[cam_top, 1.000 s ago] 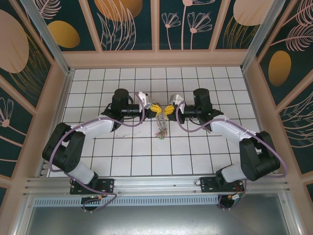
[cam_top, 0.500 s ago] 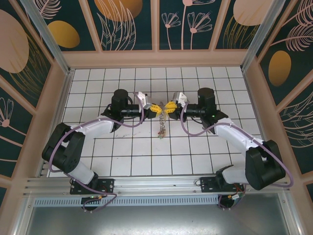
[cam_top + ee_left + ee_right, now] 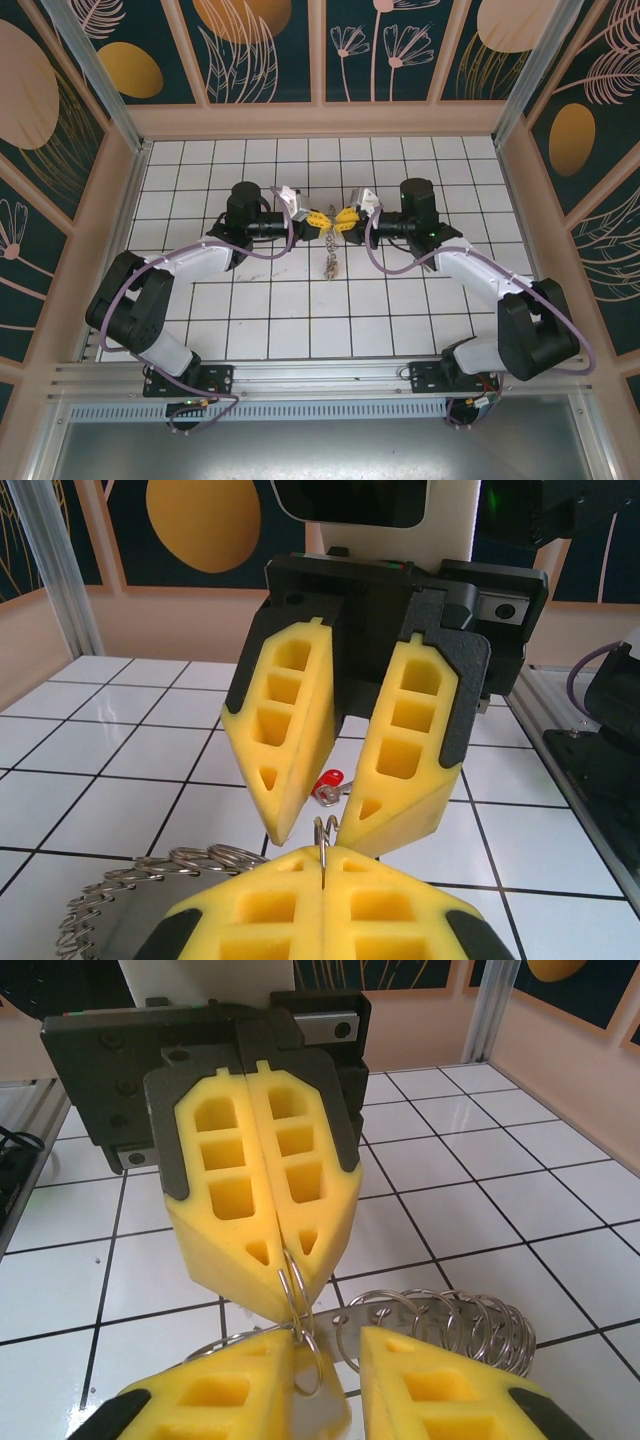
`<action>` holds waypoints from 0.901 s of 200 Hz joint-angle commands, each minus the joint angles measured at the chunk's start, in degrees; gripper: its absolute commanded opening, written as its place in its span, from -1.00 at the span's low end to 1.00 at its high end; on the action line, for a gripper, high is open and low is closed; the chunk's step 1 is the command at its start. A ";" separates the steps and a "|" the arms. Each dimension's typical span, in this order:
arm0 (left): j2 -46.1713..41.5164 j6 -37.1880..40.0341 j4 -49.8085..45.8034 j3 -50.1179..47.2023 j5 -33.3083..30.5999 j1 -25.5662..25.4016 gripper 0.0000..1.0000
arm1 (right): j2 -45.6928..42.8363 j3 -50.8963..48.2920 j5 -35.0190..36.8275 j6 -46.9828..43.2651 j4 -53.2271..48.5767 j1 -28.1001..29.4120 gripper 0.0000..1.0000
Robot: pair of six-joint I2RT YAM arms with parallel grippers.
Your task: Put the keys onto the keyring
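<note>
Starting at the left, the left claw (image 3: 283, 1278) is clenched, its two yellow fingers (image 3: 262, 1190) pressed flat together along their whole length. A thin wire loop of the keyring (image 3: 430, 1322) is pinched at the seam of its tips. In the left wrist view the same wire stands upright out of the closed seam.

The keyring's remaining silvery coils trail away from that pinch point, bunched like a loose spring beside and below the fingers. In the top view they run down as a short strand from the meeting point of the two claws, over the white tiled tabletop (image 3: 400, 300) near its centre. Whether the lower end rests on the tiles cannot be determined.

One key with a red head (image 3: 328, 779) is seen through the gap beyond the coils, with a small silver ring at its lower edge.

The right claw (image 3: 312, 832) faces the left one tip to tip and just beside it. Its jaws stand partly apart. The pinched wire loop rises into the gap between its tips, and no firm grip on it is evident.
</note>
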 commanded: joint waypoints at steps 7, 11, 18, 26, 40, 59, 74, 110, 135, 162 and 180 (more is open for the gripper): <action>-1.62 -0.56 3.18 -0.37 1.75 0.03 -1.00 | 0.50 2.15 -2.02 -0.60 0.73 0.38 -0.51; -1.58 -0.52 3.17 -0.35 1.78 0.02 -1.00 | 0.49 2.11 -2.10 -0.60 0.86 0.38 -0.52; -1.57 -0.36 2.93 -0.33 1.87 0.02 -1.00 | 0.64 2.15 -2.24 -0.56 0.88 0.38 -0.53; -1.60 -0.24 2.82 -0.24 1.92 -0.03 -1.00 | 0.77 2.32 -2.28 -0.44 0.71 0.47 -0.54; -1.57 0.02 2.51 -0.16 1.98 -0.03 -1.00 | 1.10 2.52 -2.53 -0.33 0.63 0.64 -0.58; -1.29 -0.10 2.38 0.13 2.39 -0.06 -1.00 | 1.37 2.63 -3.13 -0.31 0.87 0.92 -0.58; -1.31 -0.14 2.38 0.09 2.38 -0.03 -1.00 | 1.40 2.80 -3.46 -0.31 0.84 0.91 -0.58; -1.40 -0.05 2.22 0.11 2.43 -0.03 -1.00 | 2.20 3.37 -3.60 -0.45 0.52 0.91 -0.77; -1.35 -0.06 2.01 0.20 2.38 -0.04 -1.00 | 2.44 3.68 -3.91 -0.52 0.31 0.91 -0.93; -1.57 2.23 -1.34 0.91 1.81 -0.03 -0.99 | 2.02 4.16 -3.62 -0.58 -0.62 0.90 -1.00; -1.49 6.83 -8.47 2.92 1.08 -0.01 -0.83 | 1.99 5.38 -2.65 -1.63 -3.68 1.00 -1.00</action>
